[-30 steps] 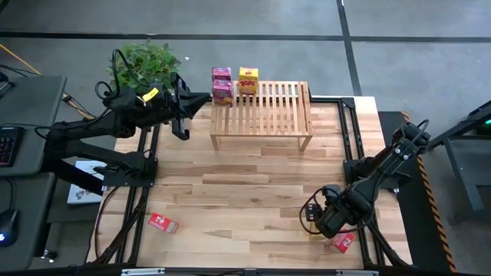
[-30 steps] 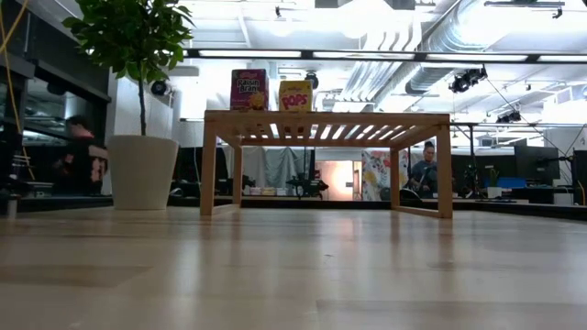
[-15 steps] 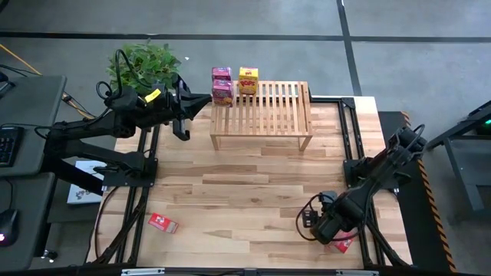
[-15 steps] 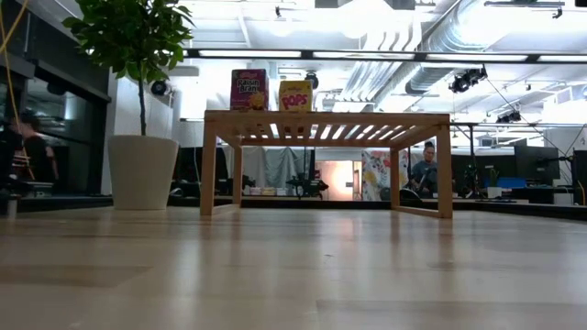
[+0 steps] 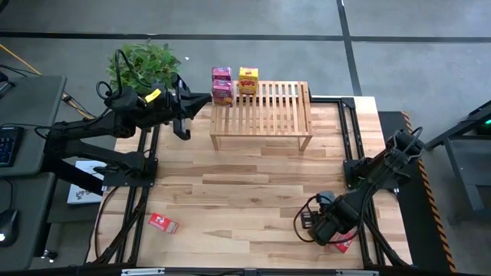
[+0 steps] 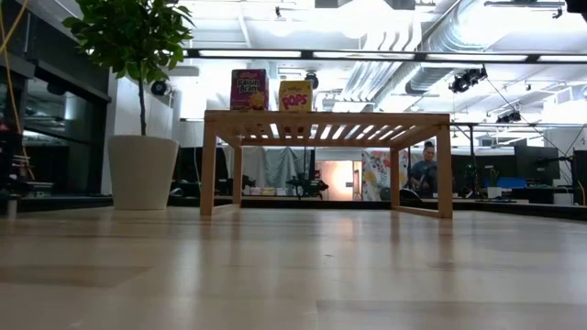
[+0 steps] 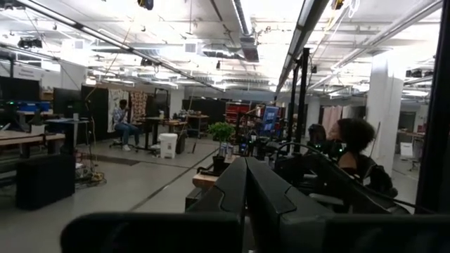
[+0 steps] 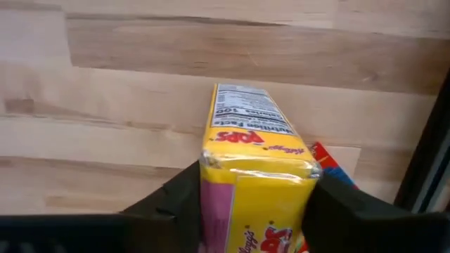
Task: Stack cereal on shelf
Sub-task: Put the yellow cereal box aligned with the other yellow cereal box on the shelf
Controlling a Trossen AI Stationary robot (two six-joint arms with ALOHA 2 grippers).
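At about five o'clock on the counter (image 5: 253, 192), the right hand (image 8: 256, 204) is closed on a yellow cereal box (image 8: 256, 169), probably light and easily crushed, so gripping its narrow sides seems wise.

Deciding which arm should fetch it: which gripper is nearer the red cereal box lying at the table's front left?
Left is probably nearer. The left gripper hovers far behind the red cereal box, beside the shelf. The right gripper, clamping a yellow cereal box, sits across the table's front.
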